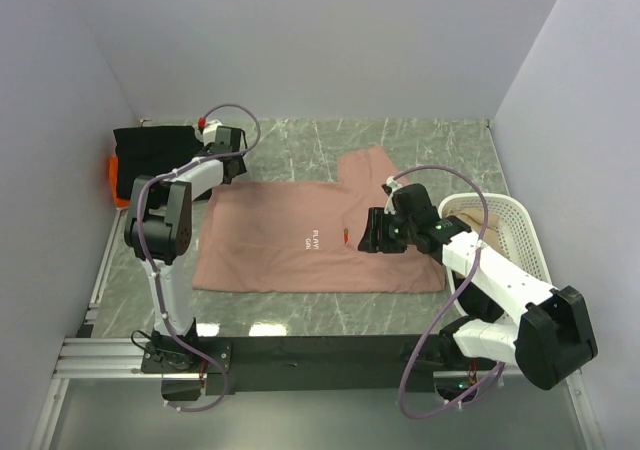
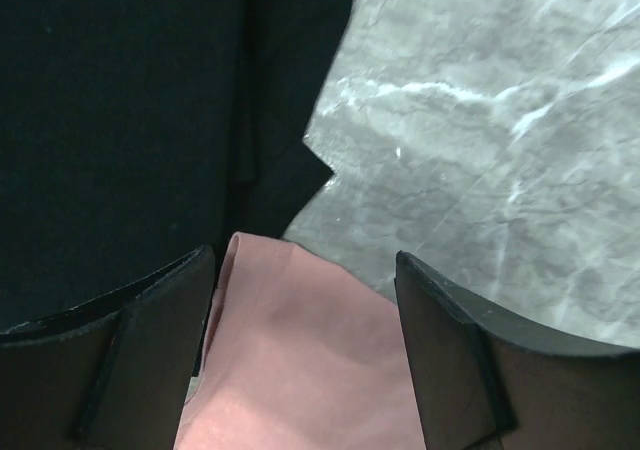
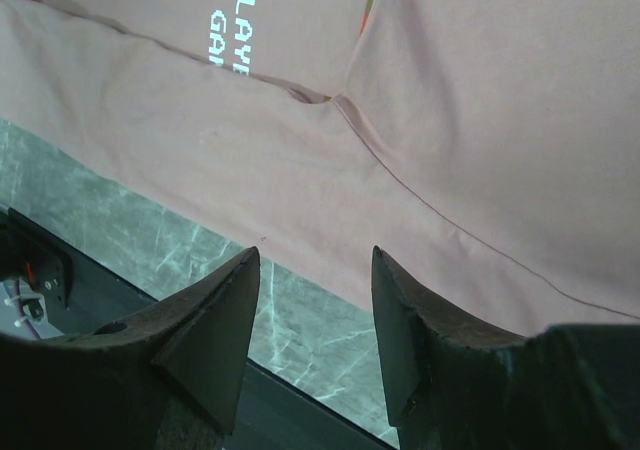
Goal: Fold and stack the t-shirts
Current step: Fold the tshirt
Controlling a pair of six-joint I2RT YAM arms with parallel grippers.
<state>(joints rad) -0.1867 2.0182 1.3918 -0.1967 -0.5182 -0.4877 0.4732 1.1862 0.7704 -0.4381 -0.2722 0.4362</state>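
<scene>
Pink tee [image 1: 280, 240] lies flat mid-table, long axis left-right, one sleeve pointing to the far wall [image 1: 320, 40]. Your left gripper [image 2: 305, 270] straddles its far-left corner, jaws apart; your right gripper [image 3: 312, 270] hovers over its near edge, jaws apart, empty.

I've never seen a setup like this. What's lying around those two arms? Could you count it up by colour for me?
pink t-shirt: 1
black t-shirt: 1
orange t-shirt: 1 (only an edge shows beside the black one)
white basket: 1
Total: 4
</scene>
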